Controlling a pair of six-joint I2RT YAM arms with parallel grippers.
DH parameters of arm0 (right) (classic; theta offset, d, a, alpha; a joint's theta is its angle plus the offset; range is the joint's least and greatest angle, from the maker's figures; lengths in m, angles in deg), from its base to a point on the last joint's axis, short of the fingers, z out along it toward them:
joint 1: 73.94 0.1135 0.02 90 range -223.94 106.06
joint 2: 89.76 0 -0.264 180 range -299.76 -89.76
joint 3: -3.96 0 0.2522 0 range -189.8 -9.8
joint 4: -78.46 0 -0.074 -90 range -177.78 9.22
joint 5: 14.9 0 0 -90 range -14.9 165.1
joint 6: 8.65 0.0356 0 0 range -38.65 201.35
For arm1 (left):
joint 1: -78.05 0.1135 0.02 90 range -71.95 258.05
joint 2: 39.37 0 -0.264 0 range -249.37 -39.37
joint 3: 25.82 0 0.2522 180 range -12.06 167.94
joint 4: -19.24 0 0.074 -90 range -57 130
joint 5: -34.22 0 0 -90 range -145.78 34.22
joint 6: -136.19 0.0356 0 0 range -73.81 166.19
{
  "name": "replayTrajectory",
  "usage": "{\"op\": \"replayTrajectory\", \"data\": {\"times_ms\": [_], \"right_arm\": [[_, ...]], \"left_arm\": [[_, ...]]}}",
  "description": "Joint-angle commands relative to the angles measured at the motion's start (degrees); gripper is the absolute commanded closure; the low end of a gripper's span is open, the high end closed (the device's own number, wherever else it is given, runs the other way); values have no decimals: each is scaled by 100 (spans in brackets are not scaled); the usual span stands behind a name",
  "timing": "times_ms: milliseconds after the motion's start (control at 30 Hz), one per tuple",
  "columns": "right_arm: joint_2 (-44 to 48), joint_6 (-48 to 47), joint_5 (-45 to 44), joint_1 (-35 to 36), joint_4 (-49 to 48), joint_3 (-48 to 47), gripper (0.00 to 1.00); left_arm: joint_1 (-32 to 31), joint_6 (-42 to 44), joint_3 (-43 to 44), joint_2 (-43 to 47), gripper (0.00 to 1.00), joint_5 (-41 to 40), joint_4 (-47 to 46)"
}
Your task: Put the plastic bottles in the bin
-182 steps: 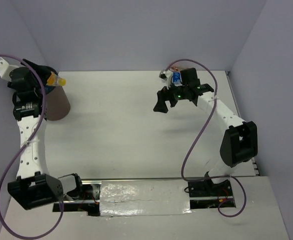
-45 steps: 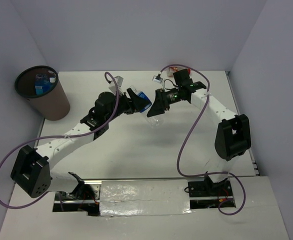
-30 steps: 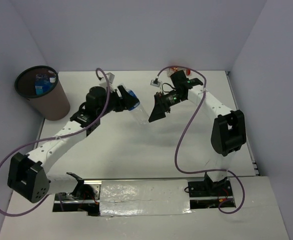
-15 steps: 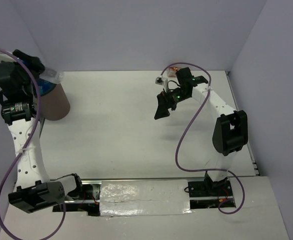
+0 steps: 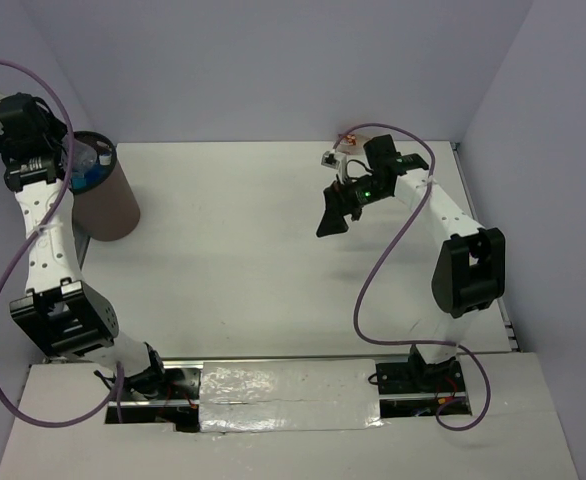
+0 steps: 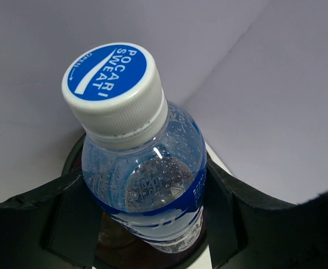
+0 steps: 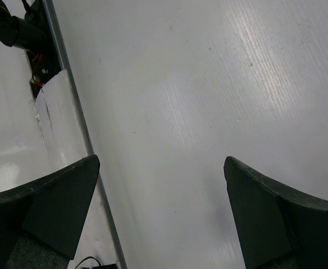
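A clear plastic bottle (image 6: 144, 185) with a blue label and a blue-and-white cap stands between the black fingers (image 6: 63, 210) of my left gripper (image 6: 144, 202), which is shut on its body. Right below it are the black rim (image 6: 74, 159) and dark inside of the bin. In the top view the left gripper (image 5: 35, 134) is raised at the far left, over the mouth of the brown bin (image 5: 108, 205), where blue-labelled bottles (image 5: 88, 170) show inside. My right gripper (image 5: 331, 217) hangs open above the bare table (image 7: 169, 84). A red-labelled bottle (image 5: 349, 142) lies behind the right arm.
The side walls stand close to the bin and to the table's right edge. A taped silver strip (image 5: 283, 385) and the arm bases run along the near edge. Purple cables (image 5: 393, 270) loop off both arms. The metal rail (image 7: 69, 106) shows in the right wrist view.
The left arm has swung a little further back and left over the bin, still holding the bottle. The right gripper has shifted slightly right and stays open.
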Motion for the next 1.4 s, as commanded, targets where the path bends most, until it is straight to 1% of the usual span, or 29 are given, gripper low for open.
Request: {"op": "replayTrajectory", "data": {"times_ms": [0, 33, 67, 100, 133, 167, 200, 233, 267, 467, 533, 633, 667, 733, 767, 800, 833, 900, 933, 967, 1000, 1033, 1100, 1133, 1167, 1233, 1267, 1333, 1367], "right_arm": [[278, -108, 187, -101, -171, 109, 0], [304, -108, 205, -110, -180, 161, 0], [313, -108, 231, -118, -223, 179, 0], [322, -108, 231, -153, -233, 240, 0], [330, -117, 240, -162, -250, 258, 0], [331, -152, 240, -171, -250, 276, 0], [331, -170, 240, -171, -242, 276, 0], [322, -179, 240, -189, -233, 285, 0], [322, -196, 249, -206, -241, 293, 0], [208, -205, 284, -268, -259, 179, 0], [155, -161, 266, -285, -303, 100, 0], [67, -56, 144, -355, -390, -58, 0], [41, -3, 91, -382, -434, -180, 0], [-38, 285, -198, -452, -697, -338, 0], [-65, 418, -321, -557, -812, -522, 0], [-100, 715, -662, -610, -1135, -611, 0], [-118, 796, -822, -680, -1295, -708, 0], [-135, 937, -1199, -874, -1889, -998, 0], [-179, 877, -1541, -987, -2137, -1103, 0], [-223, 754, -1727, -997, -2366, -1156, 0], [-284, 736, -2286, -1006, -2873, -1183, 0], [-511, 640, -2457, -1015, -3070, -1314, 0], [-968, -246, -2485, -1015, -2661, -1892, 0], [-1623, -501, -2563, -1015, -2328, -2826, 0], [-1960, -982, -2668, -1015, -1715, -3349, 1], [-2819, -1460, -3106, -1015, -1394, -4437, 2], [-2999, -2062, -3204, -1015, -1323, -4609, 3], [-3185, -2759, -3284, -1033, -1497, -4411, 5], [-3150, -3354, -3267, -1024, -1968, -4139, 5]], "left_arm": [[42, 175, 177, -66, 99, -407, -230], [42, 176, 133, -110, 98, -372, -212], [42, 167, 115, -163, 93, -302, -186], [33, 167, 98, -233, 87, -258, -116], [42, 167, 54, -251, 75, -223, -89], [42, 175, 36, -269, 44, -196, -63], [42, 167, 19, -295, 28, -196, -28], [33, 175, 10, -295, 8, -222, 33], [42, 176, -8, -278, 1, -231, 43], [42, 97, 53, -120, 0, -301, 209], [42, -78, 334, -146, 1, -275, 437], [42, -579, 957, -286, 1, -266, 1506], [33, -737, 1359, -408, 1, -275, 1789], [42, -1177, 1731, -497, 1, -171, 2352], [33, -1239, 1906, -497, 1, -30, 2659], [42, -1300, 1882, -428, 1, 163, 2679], [42, -1345, 1786, -323, 1, 591, 2627], [33, -1511, 1356, 107, 0, 1050, 2338], [33, -1512, 1059, 396, 1, 1557, 2076], [33, -1521, 890, 530, 1, 1832, 1943], [24, -1521, 732, 661, 1, 2087, 1776], [33, -1529, 374, 933, 1, 2603, 1609], [33, -1635, 38, 1180, 1, 3071, 1145], [33, -1687, -277, 1364, 1, 3517, 1020], [33, -1827, -437, 1444, 0, 3731, 905], [7, -1925, -736, 1602, 1, 4240, 807], [-2, -2012, -772, 1621, 1, 4364, 912], [-46, -2031, -851, 1612, 1, 4776, 1281], [-81, -2004, -878, 1612, 1, 4874, 1404]]}}
